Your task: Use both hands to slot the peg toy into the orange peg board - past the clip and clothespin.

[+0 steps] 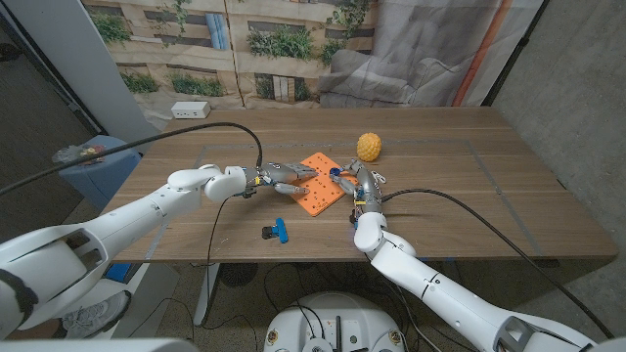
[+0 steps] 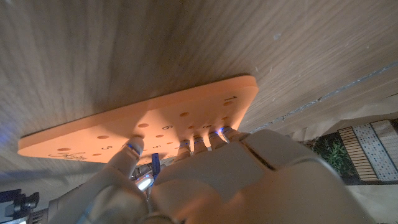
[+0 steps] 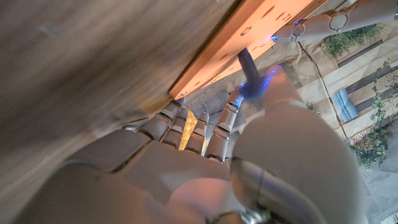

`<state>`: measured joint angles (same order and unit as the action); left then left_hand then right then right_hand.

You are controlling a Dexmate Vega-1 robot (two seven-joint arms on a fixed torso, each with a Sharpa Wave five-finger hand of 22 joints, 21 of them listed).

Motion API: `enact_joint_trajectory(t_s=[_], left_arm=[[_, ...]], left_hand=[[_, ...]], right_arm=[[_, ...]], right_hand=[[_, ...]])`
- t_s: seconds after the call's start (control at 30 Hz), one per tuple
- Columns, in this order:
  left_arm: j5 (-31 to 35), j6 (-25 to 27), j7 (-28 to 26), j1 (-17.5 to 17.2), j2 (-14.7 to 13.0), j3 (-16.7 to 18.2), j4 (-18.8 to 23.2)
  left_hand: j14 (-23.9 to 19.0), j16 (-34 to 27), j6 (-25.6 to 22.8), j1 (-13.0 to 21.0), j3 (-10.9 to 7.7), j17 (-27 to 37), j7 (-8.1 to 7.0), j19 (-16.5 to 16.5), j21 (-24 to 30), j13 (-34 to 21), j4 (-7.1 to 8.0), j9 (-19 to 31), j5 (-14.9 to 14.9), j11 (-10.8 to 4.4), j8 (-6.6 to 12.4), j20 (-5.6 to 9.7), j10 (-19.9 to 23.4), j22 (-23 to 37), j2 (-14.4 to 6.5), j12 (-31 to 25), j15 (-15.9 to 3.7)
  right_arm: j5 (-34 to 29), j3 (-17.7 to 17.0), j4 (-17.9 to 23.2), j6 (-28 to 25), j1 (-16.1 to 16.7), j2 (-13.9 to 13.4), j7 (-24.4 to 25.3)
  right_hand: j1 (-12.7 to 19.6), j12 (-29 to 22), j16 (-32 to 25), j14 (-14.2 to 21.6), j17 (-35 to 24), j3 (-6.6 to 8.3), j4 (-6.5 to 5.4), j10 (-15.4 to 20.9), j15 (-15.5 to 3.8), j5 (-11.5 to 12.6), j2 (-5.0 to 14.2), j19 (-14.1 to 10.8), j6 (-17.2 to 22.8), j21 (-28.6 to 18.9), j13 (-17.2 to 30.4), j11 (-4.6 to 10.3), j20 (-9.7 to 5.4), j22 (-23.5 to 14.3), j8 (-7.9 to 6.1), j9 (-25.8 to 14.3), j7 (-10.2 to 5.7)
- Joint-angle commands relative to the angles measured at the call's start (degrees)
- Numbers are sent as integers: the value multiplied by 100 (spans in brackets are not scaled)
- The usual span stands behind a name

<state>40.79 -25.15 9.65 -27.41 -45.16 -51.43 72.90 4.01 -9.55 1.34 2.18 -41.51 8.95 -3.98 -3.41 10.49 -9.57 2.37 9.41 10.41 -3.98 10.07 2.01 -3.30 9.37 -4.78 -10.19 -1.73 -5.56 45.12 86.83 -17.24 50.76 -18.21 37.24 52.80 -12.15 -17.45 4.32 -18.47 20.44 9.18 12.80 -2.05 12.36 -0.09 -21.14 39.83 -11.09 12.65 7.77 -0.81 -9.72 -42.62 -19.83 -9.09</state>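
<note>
- The right hand (image 1: 358,183) stands at the orange peg board's (image 1: 320,183) right edge and pinches a dark blue peg toy (image 3: 250,70) between its fingertips (image 3: 273,73). In the right wrist view the peg's far end meets the board's edge; whether it sits in a hole cannot be told.
- The left hand (image 1: 277,176) reaches in from the board's other side. Its fingertips (image 2: 198,144) press on the board's numbered face, the fingers close together and holding nothing else.
- The board lies on the wooden table (image 1: 460,196) between the two hands, turned at a slant to the table's edge.
- Nearer the robot than the left hand, a blue-and-black clip (image 1: 277,231) lies apart on the table.
- Just beyond the right hand, a small metal item (image 1: 380,179) rests on the table; what it is cannot be told.
- Farther out past the right hand sits a yellow bumpy ball (image 1: 369,146).
- At the far-left table corner stands a white box (image 1: 190,110).
</note>
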Motion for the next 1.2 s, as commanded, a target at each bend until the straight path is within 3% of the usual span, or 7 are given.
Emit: enact_joint_trajectory(t_s=[0.03, 1.2], left_arm=[[-12, -30, 29, 63, 36, -37, -91], [-57, 93, 94, -10, 7, -9, 53]], left_hand=[[-134, -46, -315, 50, -16, 57, -18, 48, 51, -36, -55, 49, -18, -43, 43, 791, 244, 47, -436, -42, -408], [-134, -49, -319, 65, -4, 58, -11, 51, 51, -36, -92, 49, -21, -49, 45, 796, 242, 47, -453, -41, -410]], right_arm=[[-168, 97, 32, -126, -59, -39, 5], [-189, 111, 112, -452, -32, -36, -20]], right_hand=[[255, 0, 14, 9, -18, -9, 2, 12, -127, 56, 286, -21, 421, -15, 18, -16, 9, -12, -56, -23, -375], [268, -2, 7, 53, -14, -32, 23, 11, -113, 73, 273, -71, 459, -23, 16, -17, 3, -9, -63, -8, -375]])
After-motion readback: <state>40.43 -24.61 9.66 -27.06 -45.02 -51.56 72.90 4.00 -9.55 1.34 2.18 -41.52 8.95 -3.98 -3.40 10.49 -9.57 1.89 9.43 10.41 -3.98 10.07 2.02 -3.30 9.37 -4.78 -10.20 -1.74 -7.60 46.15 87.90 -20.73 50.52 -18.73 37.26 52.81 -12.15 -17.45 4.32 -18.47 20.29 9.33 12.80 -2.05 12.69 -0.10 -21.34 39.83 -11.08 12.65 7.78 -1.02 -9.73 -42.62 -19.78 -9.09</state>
